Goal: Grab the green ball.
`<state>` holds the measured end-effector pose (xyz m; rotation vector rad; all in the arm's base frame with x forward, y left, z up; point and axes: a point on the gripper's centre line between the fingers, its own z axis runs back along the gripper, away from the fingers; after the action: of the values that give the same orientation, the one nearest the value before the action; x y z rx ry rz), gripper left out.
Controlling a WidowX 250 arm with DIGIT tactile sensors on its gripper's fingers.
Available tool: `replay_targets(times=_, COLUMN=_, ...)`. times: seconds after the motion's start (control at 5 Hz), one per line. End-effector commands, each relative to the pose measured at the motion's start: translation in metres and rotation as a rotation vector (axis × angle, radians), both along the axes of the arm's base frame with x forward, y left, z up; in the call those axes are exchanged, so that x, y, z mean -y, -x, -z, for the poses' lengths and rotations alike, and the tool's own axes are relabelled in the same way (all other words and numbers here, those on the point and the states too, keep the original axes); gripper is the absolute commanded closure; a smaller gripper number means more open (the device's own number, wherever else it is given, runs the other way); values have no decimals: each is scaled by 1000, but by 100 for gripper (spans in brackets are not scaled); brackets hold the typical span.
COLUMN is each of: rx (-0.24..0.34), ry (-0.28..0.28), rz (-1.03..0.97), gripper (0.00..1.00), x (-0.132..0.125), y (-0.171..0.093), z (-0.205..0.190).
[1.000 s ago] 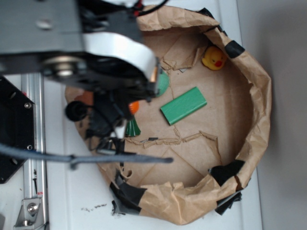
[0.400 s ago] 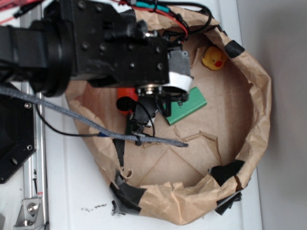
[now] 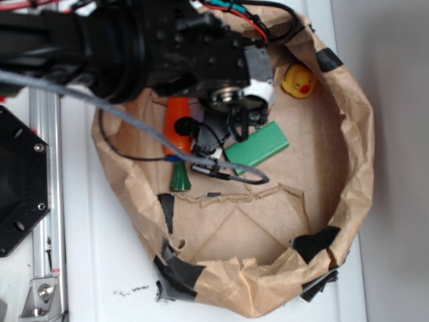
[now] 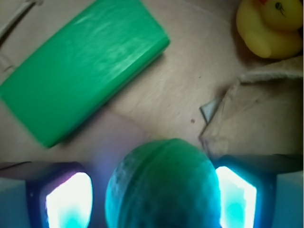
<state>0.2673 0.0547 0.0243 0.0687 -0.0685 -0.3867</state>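
Looking through the wrist camera, you have the green ball [image 4: 161,187] between the open gripper [image 4: 152,197] pads, so only closing and lifting remain.

Greens, orange and yellow against brown paper

The green ball [image 4: 161,187] is a deep teal-green with a faint seam; the flat block [image 4: 83,71] is bright green, the duck [image 4: 270,26] yellow, the carrot [image 3: 177,124] orange with a dark green top, the paper liner [image 3: 348,168] brown with black tape, and the end effector [image 4: 152,197] pads glow pale cyan.
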Motion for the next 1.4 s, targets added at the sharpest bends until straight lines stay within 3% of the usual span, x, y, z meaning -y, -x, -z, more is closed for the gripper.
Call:
replay_targets(times=0.0, rx=10, ry=-31, rz=-29, gripper=100, x=-10, y=-6, z=0)
replay_targets(times=0.4, rx=25, ry=-36, rz=-41, gripper=100, x=-5, y=0, z=-14)
replay_targets(times=0.8, rx=109, ry=94, rz=-165, gripper=100, x=42, y=-1, z=-115)
replay_targets(times=1.0, rx=101, ry=113, rz=-289, gripper=100, x=52, y=0, z=-166)
replay_targets(times=1.2, rx=86, ry=82, rz=-494, gripper=100, x=56, y=4, z=-164)
